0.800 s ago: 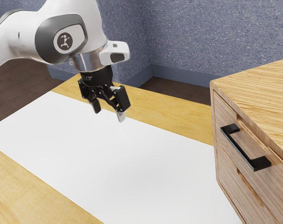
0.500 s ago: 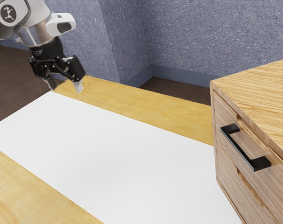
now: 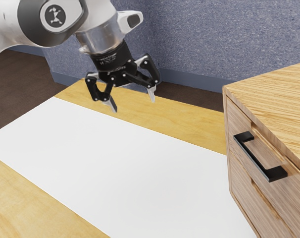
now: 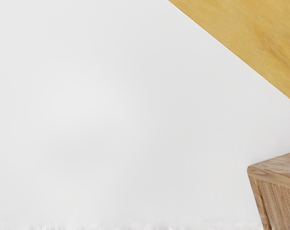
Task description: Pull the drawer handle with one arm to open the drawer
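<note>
Your gripper (image 3: 132,100) hangs over the far edge of the table (image 3: 189,119), jaws spread wide and holding nothing. The handle (image 3: 259,157) is well apart from it, at about 4 o'clock in the exterior view. It is a black bar standing proud of the upper drawer (image 3: 284,154), which looks fully shut.

The likeliest trouble, as I judge it, is the approach angle. The fingers point down at the mat (image 3: 115,163), while the bar runs along a vertical face. If you don't turn the wrist so the jaws straddle the bar, a fingertip may jam against the bar or the drawer front. Come in too high and you may clip the overhanging top of the cabinet (image 3: 278,94), at 12 o'clock from the handle. Drop too low and you will be at the lower drawer (image 3: 251,201), at 6 o'clock from it. A shallow bite could slip off once you pull, and a pull that isn't square to the front could bind the drawer.

In the wrist view, a cabinet corner shows beside the mat. Between gripper and handle lies just mat and table; the cabinet's own edges are the real obstacle.
</note>
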